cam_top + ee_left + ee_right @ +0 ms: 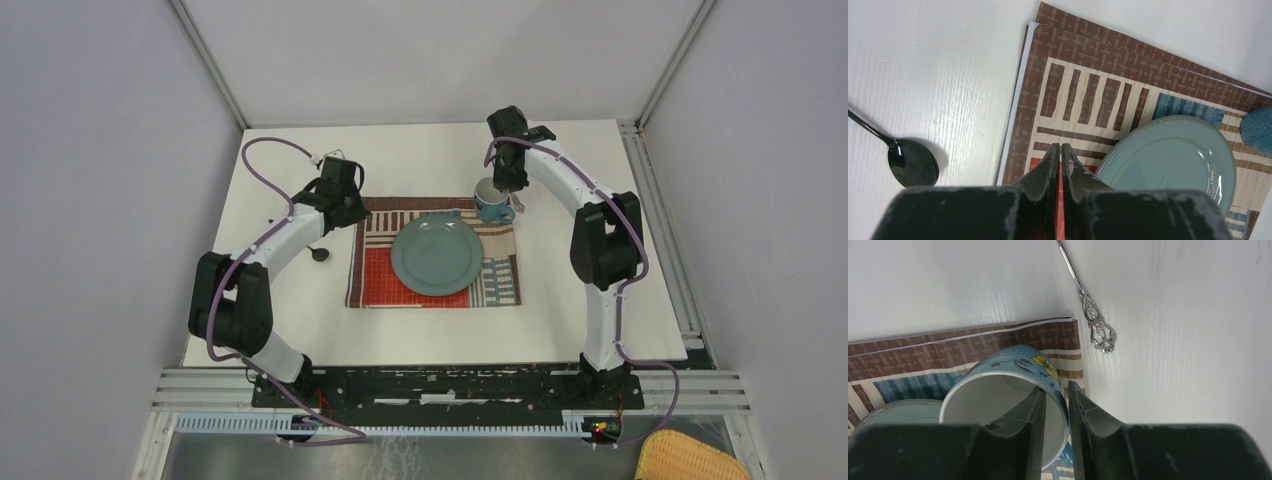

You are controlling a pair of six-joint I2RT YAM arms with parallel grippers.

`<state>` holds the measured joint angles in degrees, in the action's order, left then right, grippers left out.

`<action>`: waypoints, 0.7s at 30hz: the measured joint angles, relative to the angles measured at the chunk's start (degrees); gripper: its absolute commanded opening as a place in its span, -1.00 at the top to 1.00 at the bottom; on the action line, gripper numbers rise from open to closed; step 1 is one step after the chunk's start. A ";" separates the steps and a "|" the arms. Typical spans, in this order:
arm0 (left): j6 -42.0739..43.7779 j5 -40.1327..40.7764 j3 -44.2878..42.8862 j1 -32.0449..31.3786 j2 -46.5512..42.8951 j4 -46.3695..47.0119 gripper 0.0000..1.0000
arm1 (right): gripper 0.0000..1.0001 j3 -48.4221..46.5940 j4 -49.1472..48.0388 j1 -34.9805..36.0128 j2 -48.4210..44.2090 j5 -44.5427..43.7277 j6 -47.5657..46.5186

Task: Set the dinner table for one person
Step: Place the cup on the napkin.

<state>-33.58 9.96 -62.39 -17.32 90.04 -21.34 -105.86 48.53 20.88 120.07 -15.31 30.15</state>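
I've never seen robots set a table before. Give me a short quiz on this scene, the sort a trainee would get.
1. The plate rests on: A a tray, B the placemat, C a napkin?
2. True or false: the left gripper holds the black spoon.
3. Fill in: the fingers of the right gripper straddle the rim of the ___.
Key: 1 B. 2 False: it is shut and empty; the spoon lies on the table. 3 The mug.
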 measured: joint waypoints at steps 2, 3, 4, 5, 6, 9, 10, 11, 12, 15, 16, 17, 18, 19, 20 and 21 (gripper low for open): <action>0.00 -0.02 0.00 0.00 0.00 0.00 0.79 | 0.46 0.00 0.00 0.00 0.00 0.00 0.00; 0.00 0.00 0.00 0.00 0.00 0.00 0.79 | 0.46 0.00 0.00 0.00 0.00 0.00 0.00; 0.00 -0.02 0.00 0.00 0.00 0.00 0.79 | 0.46 0.00 0.00 0.00 0.00 0.00 0.00; 0.00 0.00 0.00 0.00 0.00 0.00 0.79 | 0.46 0.00 0.00 0.00 0.00 0.00 0.00; 0.00 -0.02 0.00 0.00 0.00 0.00 0.79 | 0.45 0.00 0.00 0.00 0.00 0.00 0.00; 0.00 -0.02 0.00 0.00 0.00 0.00 0.79 | 0.43 0.00 0.04 0.00 -0.11 -0.09 0.00; 0.00 -0.02 0.00 0.00 0.00 0.00 0.79 | 0.43 0.00 0.04 0.00 -0.20 -0.22 0.00; 0.00 -0.04 0.00 0.00 0.00 0.00 0.79 | 0.42 0.00 0.04 0.00 -0.35 -0.31 0.00; 0.00 -0.02 0.00 0.00 0.00 0.00 0.79 | 0.40 0.00 0.04 0.00 -0.55 -0.39 0.00; 0.00 -0.04 0.00 0.00 0.00 0.02 0.79 | 0.33 0.00 0.04 0.00 -1.22 -0.44 0.02; 0.00 -0.04 0.00 0.00 0.00 0.02 0.79 | 0.33 0.00 0.04 0.00 -1.49 -0.44 0.00; 0.00 -0.04 0.00 0.00 0.00 0.00 0.79 | 0.32 0.00 0.04 0.00 -1.66 -0.46 0.02; 0.00 -0.02 0.00 0.00 0.00 0.02 0.79 | 0.32 0.00 0.04 0.00 -1.88 -0.44 0.02; 0.00 -0.02 0.00 0.00 0.00 0.02 0.79 | 0.31 0.00 0.04 0.00 -2.10 -0.46 0.02; 0.00 -0.02 0.00 0.00 0.00 0.00 0.79 | 0.30 0.00 0.04 0.00 -2.29 -0.48 0.02; 0.00 -0.02 0.00 0.00 -0.02 0.02 0.79 | 0.30 -0.02 0.04 0.00 -2.51 -0.59 0.00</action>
<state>-33.58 9.93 -62.39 -17.32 90.02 -21.32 -105.89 48.58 20.88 117.56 -15.90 30.15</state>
